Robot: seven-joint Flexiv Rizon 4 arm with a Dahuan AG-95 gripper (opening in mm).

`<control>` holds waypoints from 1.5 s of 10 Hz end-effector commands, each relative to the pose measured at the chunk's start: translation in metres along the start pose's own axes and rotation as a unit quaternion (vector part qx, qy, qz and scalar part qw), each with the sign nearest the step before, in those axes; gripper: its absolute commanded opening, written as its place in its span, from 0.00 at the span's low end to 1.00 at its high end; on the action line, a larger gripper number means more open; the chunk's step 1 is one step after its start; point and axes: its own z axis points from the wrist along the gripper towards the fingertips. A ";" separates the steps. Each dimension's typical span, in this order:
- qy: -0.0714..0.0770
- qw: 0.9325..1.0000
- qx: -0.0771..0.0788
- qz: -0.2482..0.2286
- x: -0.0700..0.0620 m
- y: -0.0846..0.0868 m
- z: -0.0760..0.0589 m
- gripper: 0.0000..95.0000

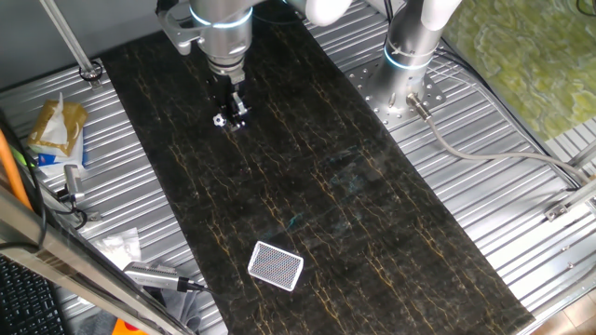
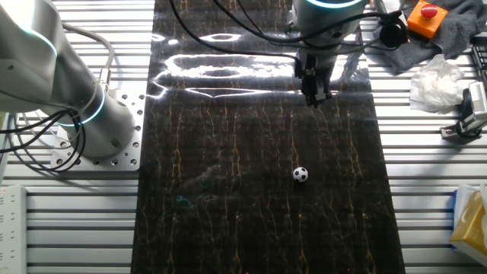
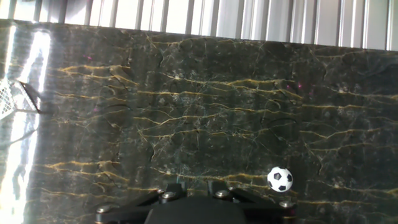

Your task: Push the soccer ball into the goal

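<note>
The small black-and-white soccer ball lies on the dark marbled mat. In one fixed view the ball shows just left of my fingertips. The hand view has the ball low on the right, beside my dark housing. My gripper hangs above the mat with its fingers together and nothing held; it appears as the gripper at the mat's far end. The goal, a white-rimmed mesh panel, lies at the mat's near end, and the hand view catches the goal at its left edge. The other fixed view does not show it.
A silver arm base with a cable stands right of the mat on the ribbed metal table. A pack of tissues lies to the left. An orange button, a grey cloth and white tissue sit at one corner.
</note>
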 end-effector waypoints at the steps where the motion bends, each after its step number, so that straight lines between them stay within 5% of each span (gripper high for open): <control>1: 0.001 1.000 0.001 -0.012 0.000 -0.003 0.001 0.80; 15: 0.008 0.998 0.003 -0.056 0.000 -0.053 0.027 0.80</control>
